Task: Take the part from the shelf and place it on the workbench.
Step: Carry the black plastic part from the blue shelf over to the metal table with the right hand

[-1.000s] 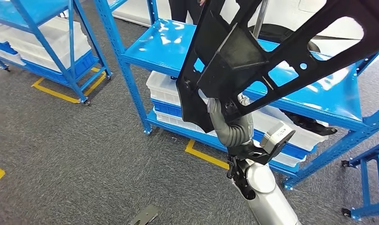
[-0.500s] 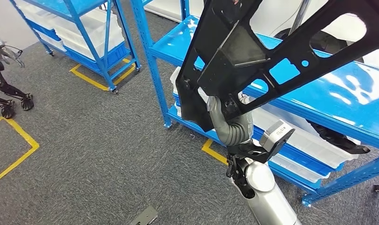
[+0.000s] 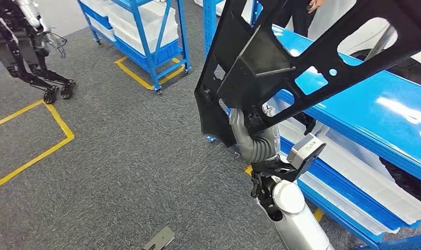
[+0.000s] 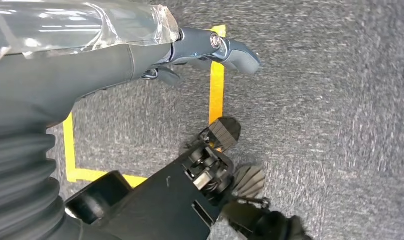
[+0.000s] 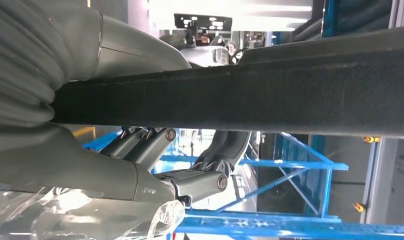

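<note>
- Right hand (image 3: 252,121) grips big black part (image 3: 302,57), held high in front of the blue shelf (image 3: 375,112).
- Left hand (image 4: 140,55) hangs over grey carpet w/ yellow tape, fingers apart, holding nothing.
- Person (image 3: 299,13) stands behind shelf.

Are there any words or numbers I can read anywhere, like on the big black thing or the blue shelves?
No readable text anywhere.
Black part: no words or numbers show.
Blue shelf: no label shows.
White bins: no writing shows.
Yellow floor tape: plain lines.
</note>
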